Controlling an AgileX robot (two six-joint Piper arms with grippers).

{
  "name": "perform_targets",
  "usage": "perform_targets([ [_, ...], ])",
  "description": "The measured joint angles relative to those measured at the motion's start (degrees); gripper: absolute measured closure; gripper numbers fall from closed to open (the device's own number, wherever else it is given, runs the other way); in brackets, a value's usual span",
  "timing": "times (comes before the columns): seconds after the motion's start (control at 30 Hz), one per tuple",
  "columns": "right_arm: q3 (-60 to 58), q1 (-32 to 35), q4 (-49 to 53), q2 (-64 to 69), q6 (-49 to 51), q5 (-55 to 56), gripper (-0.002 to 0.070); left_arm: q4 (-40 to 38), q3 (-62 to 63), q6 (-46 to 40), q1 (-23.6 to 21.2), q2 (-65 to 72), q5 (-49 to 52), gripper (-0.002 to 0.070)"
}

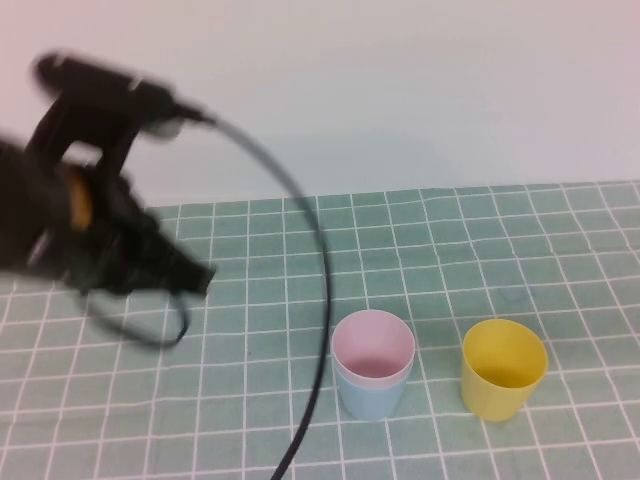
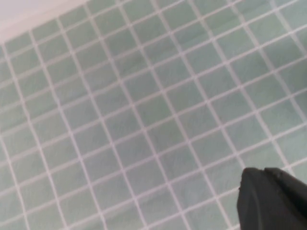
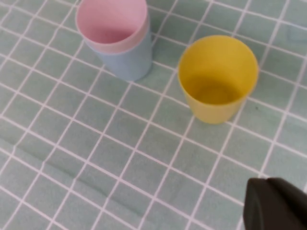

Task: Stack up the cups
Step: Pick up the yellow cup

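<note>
From the high camera, the left gripper [image 1: 195, 277] hangs above the green checked mat [image 1: 500, 230], on the left side, well apart from the cups. Its jaws are closed together and hold nothing. A black cable [image 1: 322, 300] curves from the arm down to the near edge. The pink cup [image 1: 373, 345] sits nested inside the blue cup [image 1: 370, 397], both upright near the middle. The yellow cup [image 1: 503, 368] stands alone just beside them, to the right, not touching.

In the left wrist view, only the mat and the dark tip of the left gripper [image 2: 273, 199] are visible, closed and empty.

In the right wrist view, the right gripper [image 3: 276, 203] is above the mat near the yellow cup [image 3: 218, 76], closed and empty. The pink cup [image 3: 112, 21] inside the blue cup [image 3: 127, 60] stands beside it.
</note>
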State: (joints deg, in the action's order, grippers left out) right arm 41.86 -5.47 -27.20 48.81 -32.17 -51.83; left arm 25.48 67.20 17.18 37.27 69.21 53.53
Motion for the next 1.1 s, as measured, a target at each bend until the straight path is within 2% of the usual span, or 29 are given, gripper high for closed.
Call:
perform_targets([
  [0.17, 6.79, -5.99, 1.23, 11.59, 0.19, 1.28, 0.0673, 3.89, -10.27, 8.51, 0.0, -7.72, -1.51, 0.0675],
  [0.23, 9.64, -8.41, 2.71, 16.43, 1.09, 1.57, 0.0649, 4.59, -12.74, 10.57, 0.0, -9.82, -1.61, 0.0675],
  [0.3, 12.52, -10.67, 5.47, 21.36, 2.96, 2.45, 0.0602, 4.72, -14.43, 11.46, 0.0, -11.5, -1.63, 0.0676],
  [0.47, 19.67, -13.04, 10.73, 33.94, 7.55, 3.69, 0.0416, 4.03, -15.0, 11.86, 0.0, -12.35, -1.17, 0.0675],
  [0.6, 23.06, -13.23, 13.63, 40.24, 8.95, 4.3, 0.0337, 4.03, -15.0, 12.82, 0.0, -12.35, -1.17, 0.0675],
  [1.1, 24.38, -13.28, 17.64, 50.31, 10.38, 7.94, 0.0321, 4.27, -15.0, 14.89, 0.0, -12.35, -0.69, 0.0676],
])
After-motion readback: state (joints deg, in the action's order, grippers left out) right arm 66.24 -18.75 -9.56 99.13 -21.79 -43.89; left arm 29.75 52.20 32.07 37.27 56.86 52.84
